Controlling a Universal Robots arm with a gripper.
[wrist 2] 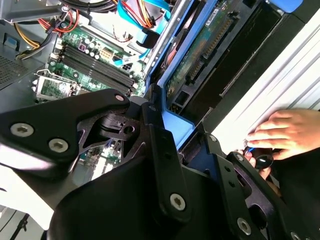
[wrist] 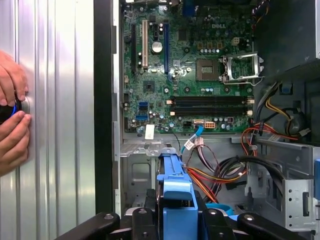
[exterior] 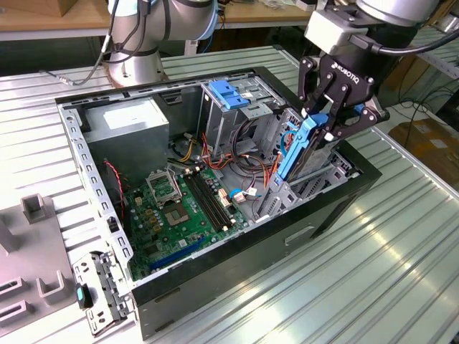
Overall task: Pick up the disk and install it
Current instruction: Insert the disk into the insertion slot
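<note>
Ribbed table [exterior: 401, 272], claw [exterior: 331, 133] clamping disk [exterior: 300, 145] at case [exterior: 237, 259] rim

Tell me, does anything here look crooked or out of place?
The disk, clamped in the gripper, leans at a slant, only partly down inside the case. A person's hand rests on the table beside it.

Blue-railed disk [wrist: 175, 181] in claw [wrist: 177, 216]; motherboard [wrist: 190, 75] beyond
</note>
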